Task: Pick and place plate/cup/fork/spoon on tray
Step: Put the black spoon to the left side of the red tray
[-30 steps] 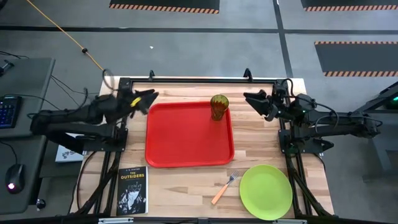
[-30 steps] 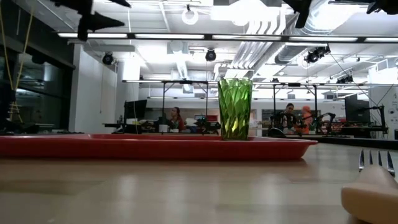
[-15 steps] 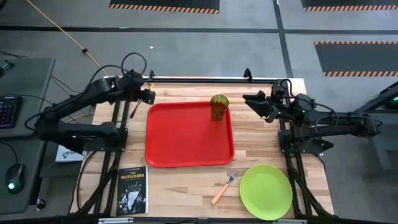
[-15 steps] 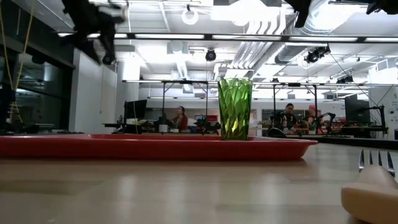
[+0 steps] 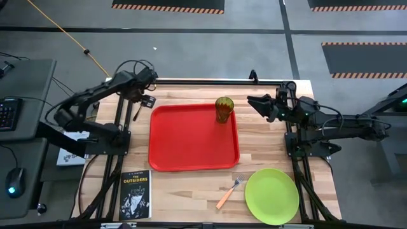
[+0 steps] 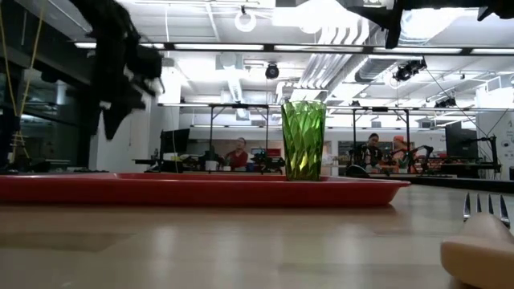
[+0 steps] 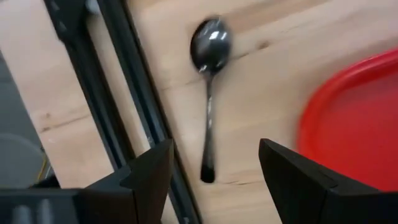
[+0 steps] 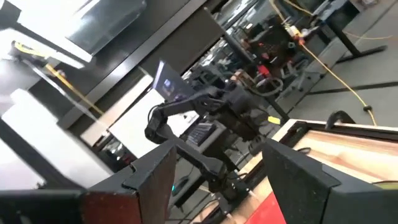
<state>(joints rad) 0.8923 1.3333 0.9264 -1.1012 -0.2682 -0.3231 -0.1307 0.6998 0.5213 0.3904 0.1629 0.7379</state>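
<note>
From above, the wooden table carries the red tray at centre with the cup standing in its upper-right corner, the fork and plate at lower right, a black book at lower left; the left gripper hangs upper left of the tray and the right gripper upper right, both spread. At table height the cup stands on the tray. The left wrist view shows spread fingers above the spoon on bare wood beside the tray's corner.
</note>
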